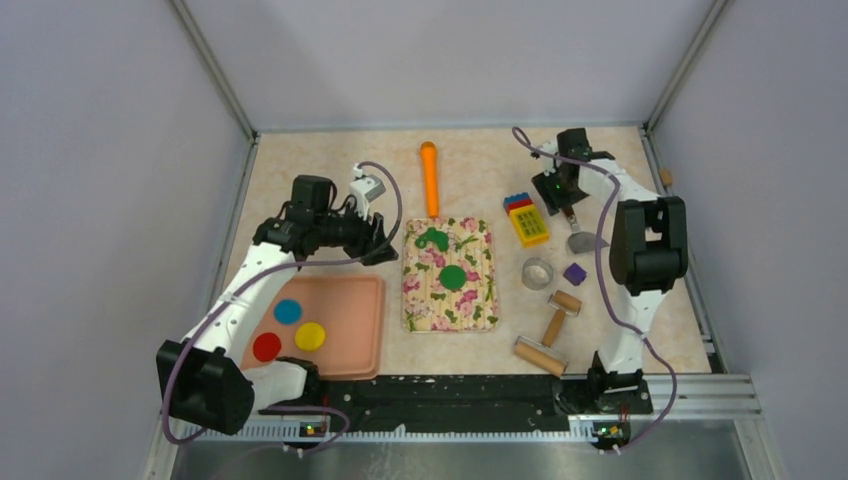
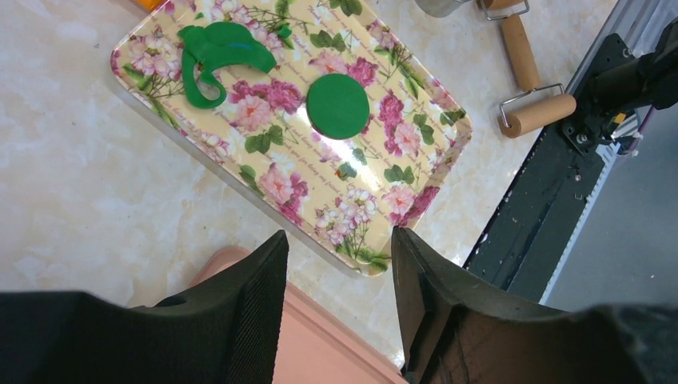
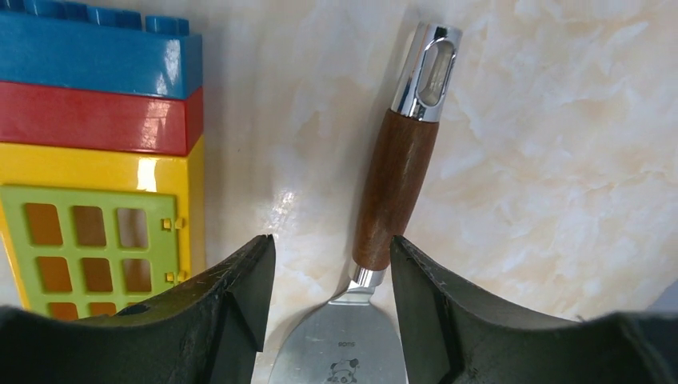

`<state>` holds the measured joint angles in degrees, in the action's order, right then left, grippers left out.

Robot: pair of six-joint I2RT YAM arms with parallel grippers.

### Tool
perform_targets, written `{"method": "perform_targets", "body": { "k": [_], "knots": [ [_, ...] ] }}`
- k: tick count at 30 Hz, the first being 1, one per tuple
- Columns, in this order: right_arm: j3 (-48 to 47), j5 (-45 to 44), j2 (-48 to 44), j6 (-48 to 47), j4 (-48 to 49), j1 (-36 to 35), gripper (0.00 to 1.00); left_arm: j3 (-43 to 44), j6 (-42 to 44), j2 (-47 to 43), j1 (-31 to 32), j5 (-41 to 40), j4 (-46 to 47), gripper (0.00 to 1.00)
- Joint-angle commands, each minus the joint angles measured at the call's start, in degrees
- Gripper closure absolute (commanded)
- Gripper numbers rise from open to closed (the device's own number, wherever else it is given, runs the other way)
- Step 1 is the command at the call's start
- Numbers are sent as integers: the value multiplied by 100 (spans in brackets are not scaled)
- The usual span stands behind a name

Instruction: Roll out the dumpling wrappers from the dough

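The ragged dark green dough (image 1: 432, 239) lies at the far end of the floral mat (image 1: 480, 305). A neat round green wrapper (image 1: 453, 276) lies mid-mat. Blue (image 1: 288, 311), yellow (image 1: 310, 336) and red (image 1: 267, 347) wrappers lie in the pink tray (image 1: 350, 300). My left gripper (image 1: 385, 243) is open and empty, just left of the mat. Its wrist view shows the dough (image 2: 220, 52), the green wrapper (image 2: 338, 106) and the gripper (image 2: 337, 244) above the tray's corner. My right gripper (image 1: 568, 208) (image 3: 329, 248) is open, its fingers on either side of a spatula's neck (image 3: 396, 184).
A wooden rolling pin (image 1: 548, 330) (image 2: 536, 112) lies right of the mat's near end. A metal ring cutter (image 1: 537, 272), a purple piece (image 1: 575, 273), stacked toy blocks (image 1: 527, 220) (image 3: 96, 160) and an orange-handled tool (image 1: 430, 178) lie round the mat. Walls enclose the table.
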<state>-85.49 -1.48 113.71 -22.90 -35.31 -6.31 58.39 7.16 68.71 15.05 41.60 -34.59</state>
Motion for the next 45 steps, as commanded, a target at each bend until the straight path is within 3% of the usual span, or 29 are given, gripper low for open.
{"method": "perform_targets", "body": {
  "k": [1, 8, 14, 18, 24, 26, 29, 30, 31, 38, 45],
  "knots": [
    [-370, 125, -208, 12, 8, 50, 44, 102, 276, -131, -17, 3, -89, 46],
    [-785, 248, 148, 339, -193, 344, 42, 89, 238, -87, -63, 132, -22, 45],
    [-1013, 522, 699, 658, -218, 584, 41, 510, 1178, 36, -81, 12, -1041, 45],
    [-915, 662, 885, 664, -316, 604, 44, 815, 1331, 157, -81, -104, -1242, 45],
    [-437, 384, 770, 586, -92, 609, 58, 993, 1249, 232, -81, -187, -1112, 45],
    [-255, 184, 678, 560, 48, 611, 69, 1007, 1188, 232, -81, -178, -1029, 46],
    [42, -241, 301, 675, 300, 609, 85, 1001, 1033, 226, -66, -123, -868, 46],
    [189, -201, 78, 719, 382, 605, 96, 968, 930, 209, -45, -145, -757, 46],
    [278, -124, -192, 776, 447, 611, 100, 906, 809, 182, -27, -186, -598, 46],
    [-70, 865, -1647, 1306, -58, 757, 100, 565, 556, -76, 848, -554, 683, 44],
    [34, 1158, -3033, 2713, -10, 735, 100, 1130, -582, 459, 1734, -813, 2032, 43]
  ]
}}
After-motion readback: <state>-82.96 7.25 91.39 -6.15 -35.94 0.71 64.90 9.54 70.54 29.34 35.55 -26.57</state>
